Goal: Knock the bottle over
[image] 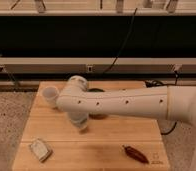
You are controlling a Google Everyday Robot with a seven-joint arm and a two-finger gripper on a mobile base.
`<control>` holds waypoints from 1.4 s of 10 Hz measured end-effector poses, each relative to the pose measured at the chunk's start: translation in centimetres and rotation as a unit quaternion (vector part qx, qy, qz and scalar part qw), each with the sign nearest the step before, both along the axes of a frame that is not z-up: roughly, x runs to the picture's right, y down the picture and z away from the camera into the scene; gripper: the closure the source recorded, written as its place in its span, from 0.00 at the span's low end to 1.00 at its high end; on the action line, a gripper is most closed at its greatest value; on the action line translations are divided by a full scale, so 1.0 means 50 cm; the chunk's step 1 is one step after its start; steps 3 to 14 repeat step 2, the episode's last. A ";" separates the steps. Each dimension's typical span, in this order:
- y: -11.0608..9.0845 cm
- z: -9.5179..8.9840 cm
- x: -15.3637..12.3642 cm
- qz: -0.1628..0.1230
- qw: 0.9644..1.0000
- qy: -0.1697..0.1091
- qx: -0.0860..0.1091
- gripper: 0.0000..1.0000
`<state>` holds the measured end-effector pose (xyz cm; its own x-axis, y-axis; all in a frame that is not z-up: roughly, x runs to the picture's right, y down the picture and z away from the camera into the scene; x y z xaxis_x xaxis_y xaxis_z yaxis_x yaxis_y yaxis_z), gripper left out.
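My white arm reaches in from the right across the wooden table. Its end hangs down at centre left, where the gripper sits well above the table. No bottle can be seen at the gripper. I cannot tell whether the bottle stands upright or tilts.
A white cup stands at the back left, close to the arm's elbow. A dark bowl is mostly hidden behind the arm. A white packet lies at the front left and a dark red-brown object at the front right.
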<state>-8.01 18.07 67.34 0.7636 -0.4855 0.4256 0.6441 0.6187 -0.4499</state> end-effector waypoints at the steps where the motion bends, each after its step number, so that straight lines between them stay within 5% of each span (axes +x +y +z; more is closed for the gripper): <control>1: 0.003 0.001 0.008 0.004 1.000 0.003 -0.002 1.00; 14: 0.003 0.002 0.022 0.007 1.000 0.002 -0.002 1.00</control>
